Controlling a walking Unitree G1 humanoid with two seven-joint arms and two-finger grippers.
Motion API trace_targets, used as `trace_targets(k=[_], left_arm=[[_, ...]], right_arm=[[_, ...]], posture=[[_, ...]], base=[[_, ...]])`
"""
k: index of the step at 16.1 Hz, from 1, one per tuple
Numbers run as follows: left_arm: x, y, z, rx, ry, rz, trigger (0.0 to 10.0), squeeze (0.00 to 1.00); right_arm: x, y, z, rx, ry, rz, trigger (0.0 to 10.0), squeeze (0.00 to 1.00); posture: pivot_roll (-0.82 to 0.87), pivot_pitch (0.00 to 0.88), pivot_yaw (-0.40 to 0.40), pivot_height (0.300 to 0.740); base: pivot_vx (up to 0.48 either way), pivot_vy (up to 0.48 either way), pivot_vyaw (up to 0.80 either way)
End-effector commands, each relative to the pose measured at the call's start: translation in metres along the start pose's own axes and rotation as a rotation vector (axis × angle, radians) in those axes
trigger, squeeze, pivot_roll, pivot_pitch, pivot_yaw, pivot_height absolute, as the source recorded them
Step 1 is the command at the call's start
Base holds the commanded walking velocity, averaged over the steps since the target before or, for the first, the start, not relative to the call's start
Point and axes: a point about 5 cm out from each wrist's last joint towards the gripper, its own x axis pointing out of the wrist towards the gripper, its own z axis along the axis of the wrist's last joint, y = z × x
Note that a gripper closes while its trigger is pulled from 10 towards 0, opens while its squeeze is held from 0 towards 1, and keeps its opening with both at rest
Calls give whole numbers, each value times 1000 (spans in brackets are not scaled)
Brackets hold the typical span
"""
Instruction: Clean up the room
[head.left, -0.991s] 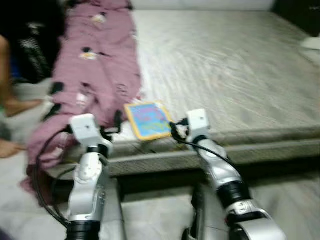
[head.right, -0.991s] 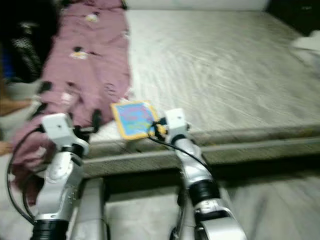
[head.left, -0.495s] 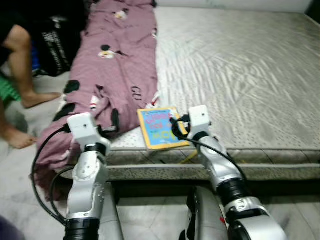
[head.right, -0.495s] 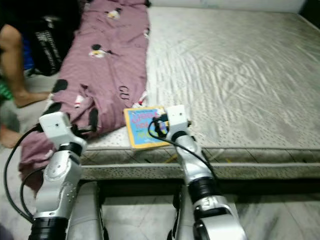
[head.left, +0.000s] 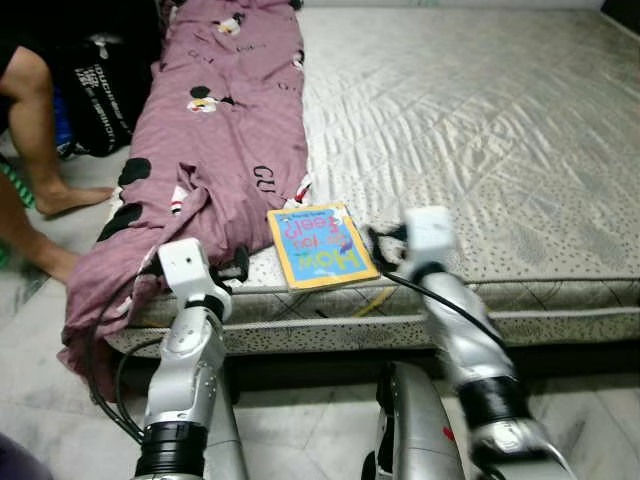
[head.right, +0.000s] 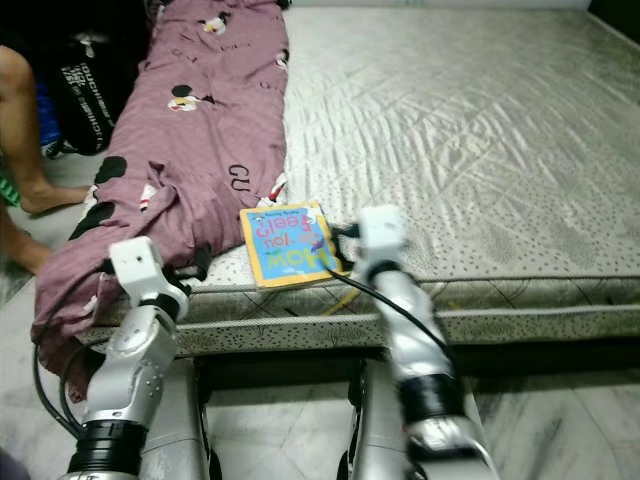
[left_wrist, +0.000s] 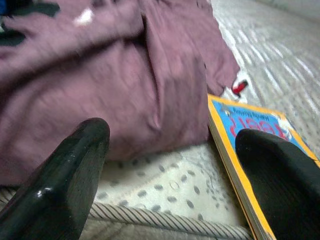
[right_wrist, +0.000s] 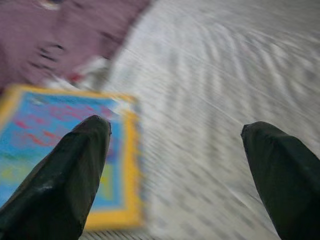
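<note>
A thin book (head.left: 320, 245) with a blue cover and yellow border lies flat near the front edge of the grey mattress (head.left: 480, 120). A purple blanket (head.left: 215, 130) with cartoon prints stretches along the mattress's left side and hangs over its corner. My left gripper (head.left: 240, 262) is open at the mattress edge, between the blanket (left_wrist: 100, 90) and the book (left_wrist: 235, 122). My right gripper (head.left: 380, 240) is open just right of the book (right_wrist: 45, 115), low over the mattress. Neither holds anything.
A person's bare legs (head.left: 35, 140) stand on the floor at the left, next to a black bag (head.left: 100, 85). The bed frame's front edge (head.left: 400, 325) runs across below my grippers, with tiled floor (head.left: 40, 380) beneath.
My right gripper has drawn off the book's right edge and now sits beside it. The left arm sits lower in view. The camera view has sharpened and shifted a little.
</note>
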Motion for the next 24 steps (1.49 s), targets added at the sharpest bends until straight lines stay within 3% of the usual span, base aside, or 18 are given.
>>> trace_targets(k=[1,2,4,10,12,18,21,24], left_arm=[[3,-2,-1,0,13,3,10000,0],[4,-2,-2,0,18,6,10000,0],[8,-1,-3,-12,34,8,10000,0],[20,7,-6,-35,57,28,10000,0],[29,8,-1,-33,39,25,10000,0],[32,-3,6,-7,-16,-5,10000,0],[20,1,-1,-15,-20,51,10000,0],[-5,1,-4,-15,-36,89,10000,0]], right_arm=[[-17,-24,-9,16,28,-61,10000,0],[-23,-30,-12,12,32,-69,10000,0],[-51,-51,-26,-33,85,-115,10000,0],[-85,-65,-31,-67,125,-164,10000,0],[-98,-71,-31,-76,136,-184,10000,0],[-103,-67,-32,-105,152,-161,10000,0],[-100,-66,-29,-109,140,-153,10000,0],[-91,-58,-22,-124,98,-117,10000,0]], posture=[[-50,129,-16,504],[-47,140,-16,499],[-70,162,-9,481],[-137,185,2,481],[-155,186,2,456],[-150,177,-1,446],[-145,166,1,446],[-132,150,3,446]], base=[[0,0,0],[0,0,0],[0,0,0],[0,0,0],[0,0,0],[0,0,0],[0,0,0],[0,0,0]])
